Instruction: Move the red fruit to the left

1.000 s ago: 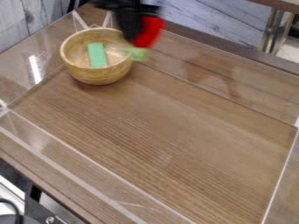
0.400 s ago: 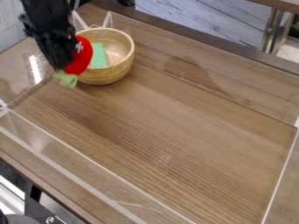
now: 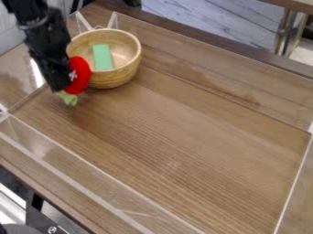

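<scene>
Item: 1 piece of dark equipment with cables (image 3: 27, 212), at the lower left corner, beside the table edge; details too small to tell.

Item: 1 robot gripper (image 3: 69, 79), dark, reaching in from the upper left, partly blurred; fingers clenched on the red fruit; exact contact points of the fingertips not clear.

Item: 1 red fruit (image 3: 79, 73), glossy, rounded; located in the gripper, at the left part of the table, just beside the lower left side of the bowl and outside it; tilted, its 1 light green leafy end (image 3: 66, 96) pointing downward; whether it touches the bowl or the table, cannot tell.

Item: 1 wooden bowl (image 3: 115, 79), round, pale, upright, near the upper left of the table; much larger than the fruit.

Item: 1 green block (image 3: 102, 57), flat, inside the bowl.

Item: 1 wooden table (image 3: 184, 137), brown, visible grain; extends across most of the view, under the bowl.
</scene>
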You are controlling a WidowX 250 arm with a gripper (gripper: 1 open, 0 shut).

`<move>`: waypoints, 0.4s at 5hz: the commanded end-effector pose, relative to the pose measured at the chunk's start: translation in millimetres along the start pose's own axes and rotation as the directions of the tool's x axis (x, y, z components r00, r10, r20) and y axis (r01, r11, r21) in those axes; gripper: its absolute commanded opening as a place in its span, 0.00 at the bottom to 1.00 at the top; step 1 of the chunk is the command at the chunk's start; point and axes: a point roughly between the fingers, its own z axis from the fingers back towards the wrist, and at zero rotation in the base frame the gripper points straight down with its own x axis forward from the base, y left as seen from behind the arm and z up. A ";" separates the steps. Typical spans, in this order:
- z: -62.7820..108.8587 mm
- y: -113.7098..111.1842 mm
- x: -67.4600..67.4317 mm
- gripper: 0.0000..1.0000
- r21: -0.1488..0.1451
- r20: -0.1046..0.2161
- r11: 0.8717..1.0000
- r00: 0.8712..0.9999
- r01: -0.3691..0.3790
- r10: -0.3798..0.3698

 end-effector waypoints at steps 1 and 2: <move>0.0 -1.9 0.7 0.00 0.040 0.008 0.999 1.000 -0.028 0.027; 1.7 -9.9 0.8 1.00 0.039 0.001 0.997 0.998 -0.071 0.071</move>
